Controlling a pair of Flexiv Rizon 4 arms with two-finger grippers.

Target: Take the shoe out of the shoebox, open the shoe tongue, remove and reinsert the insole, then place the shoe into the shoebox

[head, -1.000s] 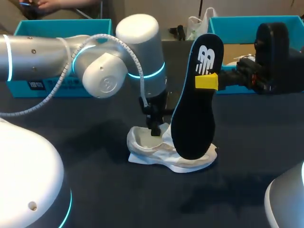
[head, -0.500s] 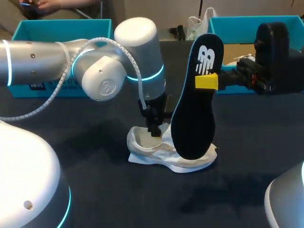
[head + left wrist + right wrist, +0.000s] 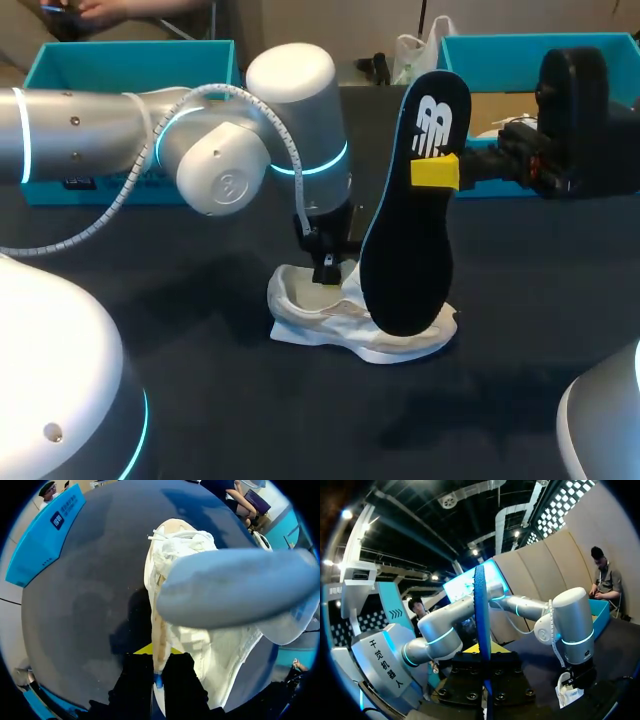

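Insole (image 3: pixel 405 215) dark, flat; shoe (image 3: pixel 305 305) white, perhaps mesh.

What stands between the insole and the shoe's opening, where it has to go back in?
Only the left gripper, shut on the shoe's rim at the opening, stands partly in the way. The insole hangs upright in the right gripper, its lower end above the shoe. Nothing else visible lies between them.

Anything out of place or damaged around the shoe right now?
Nothing stands out. The insole is out, held on end in the right gripper over the shoe, which sits upright on the table with the left gripper pinching its collar.
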